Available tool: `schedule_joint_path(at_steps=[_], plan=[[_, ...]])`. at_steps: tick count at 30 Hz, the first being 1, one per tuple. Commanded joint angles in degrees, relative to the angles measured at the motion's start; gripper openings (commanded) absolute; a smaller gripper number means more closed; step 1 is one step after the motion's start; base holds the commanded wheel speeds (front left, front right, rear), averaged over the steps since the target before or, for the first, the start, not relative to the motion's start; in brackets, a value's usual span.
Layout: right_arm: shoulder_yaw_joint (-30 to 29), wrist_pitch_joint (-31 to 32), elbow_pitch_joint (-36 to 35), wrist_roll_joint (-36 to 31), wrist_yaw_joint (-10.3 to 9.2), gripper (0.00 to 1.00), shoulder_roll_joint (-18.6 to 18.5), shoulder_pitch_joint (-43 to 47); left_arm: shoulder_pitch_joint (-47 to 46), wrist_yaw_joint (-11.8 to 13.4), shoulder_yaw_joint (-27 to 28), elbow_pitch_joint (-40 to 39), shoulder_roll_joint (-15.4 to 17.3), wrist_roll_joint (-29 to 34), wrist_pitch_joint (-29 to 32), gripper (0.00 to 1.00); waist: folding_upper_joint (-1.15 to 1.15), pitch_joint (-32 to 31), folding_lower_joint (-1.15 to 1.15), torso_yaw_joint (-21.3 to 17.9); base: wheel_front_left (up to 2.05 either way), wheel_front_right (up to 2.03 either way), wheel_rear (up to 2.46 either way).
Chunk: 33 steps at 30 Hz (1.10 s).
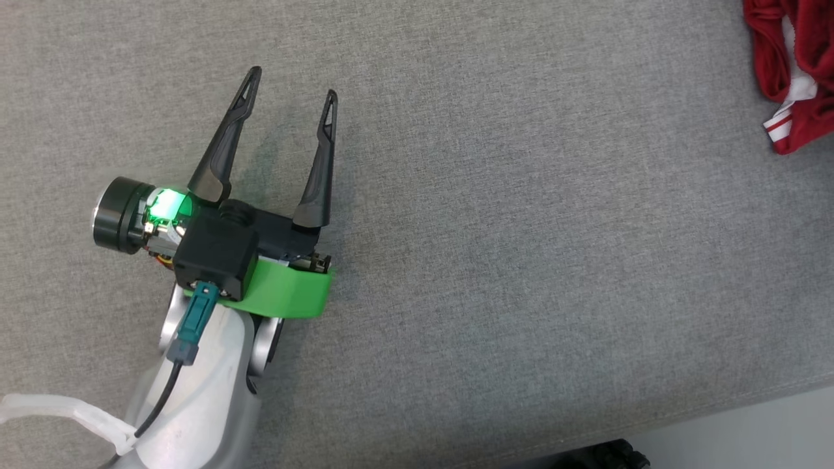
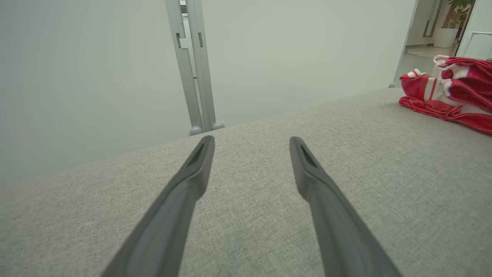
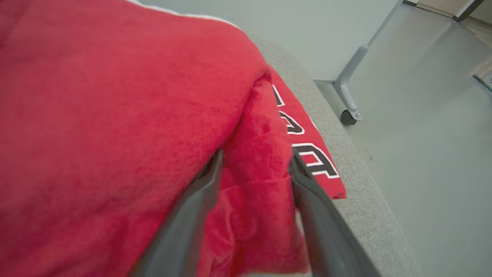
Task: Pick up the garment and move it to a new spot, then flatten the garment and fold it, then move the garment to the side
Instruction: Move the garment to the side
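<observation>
The left gripper (image 1: 293,81) is hovering low over the grey upholstered surface (image 1: 521,260) with its two dark fingers spread wide and nothing between them, so that claw is just sitting open. A green light (image 1: 166,205) is glowing on its wrist, right by a green plastic band (image 1: 287,293).

The red garment (image 1: 765,58) is lying bunched up at the far right corner of the surface in the head view, well apart from the left gripper, with white stripes showing along one edge.

In the right wrist view, the right gripper (image 3: 255,156) is pointing into the shirt with its fingers standing wide apart and a fold of red fabric bulging between them, so it's looking open rather than pinching. Black letters with white outlines (image 3: 307,154) are showing on the cloth near the surface's edge, and a caster wheel (image 3: 348,117) is sitting on the floor beyond it.
</observation>
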Motion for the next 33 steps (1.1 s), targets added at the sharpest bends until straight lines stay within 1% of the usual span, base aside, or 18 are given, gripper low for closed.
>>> schedule_joint_path(at_steps=[1,3,5,7,10,12,15,18,21,25,27,30,33], plan=[[-0.8,-0.7,0.6,0.4,-0.1,1.0,0.3,1.1,0.3,0.3,0.2,0.1,0.5,0.1,0.0,1.0,0.0,-0.9,0.0,-0.4,0.0,0.0,0.0],[-2.5,-1.3,0.3,0.4,-0.09,1.0,1.8,3.1,1.3,0.5,0.3,0.5,0.7,-0.4,0.0,1.0,0.0,-2.3,0.0,-0.8,0.0,0.0,0.0],[-6.2,-1.5,-2.7,-1.0,-0.09,1.0,2.5,5.1,2.4,0.8,0.6,0.8,0.9,-0.8,0.0,1.0,0.0,-4.0,0.0,-1.4,0.0,0.0,0.0],[-10.6,-1.4,-6.8,-2.7,-0.09,1.0,4.2,9.2,3.7,1.3,1.1,1.1,1.0,-1.4,0.0,1.0,0.0,-6.0,0.0,-2.1,0.0,0.0,0.0],[-17.4,-1.4,-15.2,-5.9,-0.09,1.0,8.4,16.2,6.4,2.1,2.1,1.3,1.1,-2.6,0.1,1.0,0.0,-9.1,0.0,-3.2,0.0,0.0,0.0],[-20.7,-1.4,-20.5,-8.3,-0.09,1.0,10.9,20.7,8.1,2.7,2.7,1.5,1.2,-3.3,0.2,1.0,0.0,-11.0,0.0,-3.5,0.0,0.0,0.0],[-23.3,-1.4,-27.1,-11.4,-0.09,1.0,15.0,27.2,10.8,3.7,3.5,1.8,1.1,-4.3,0.2,1.0,0.0,-13.6,0.0,-3.4,0.0,0.0,0.0],[-24.1,-1.4,-33.4,-14.2,-0.09,1.0,18.8,33.2,13.3,4.7,4.5,2.0,0.8,-5.6,0.2,1.0,0.0,-15.9,0.0,-2.6,0.0,0.0,0.0],[-23.4,-1.2,-38.4,-16.0,-0.09,1.0,22.3,37.4,15.3,5.3,5.2,2.4,0.7,-6.6,0.1,1.0,0.0,-17.8,0.0,-1.3,0.0,0.0,0.0],[-21.4,0.6,-44.5,-18.1,-0.09,1.0,26.6,41.7,17.4,5.9,6.1,3.4,0.3,-7.8,0.0,1.0,0.0,-20.3,0.0,1.4,0.0,0.0,0.0],[-20.3,1.8,-47.1,-18.9,-0.09,1.0,28.9,43.4,18.3,6.2,6.6,4.5,0.2,-8.6,0.0,1.0,0.0,-21.6,0.0,3.4,0.0,0.0,0.0],[-18.8,3.1,-49.4,-20.0,-0.09,1.0,31.1,45.0,19.1,6.5,7.4,5.6,0.2,-9.2,-0.1,1.0,0.0,-23.1,0.0,5.8,0.0,0.0,0.0],[-18.0,4.6,-51.0,-21.6,-0.09,1.0,32.0,46.2,19.7,6.3,7.9,6.8,0.4,-9.6,0.0,1.0,0.0,-24.6,0.0,8.4,0.0,0.0,0.0]])
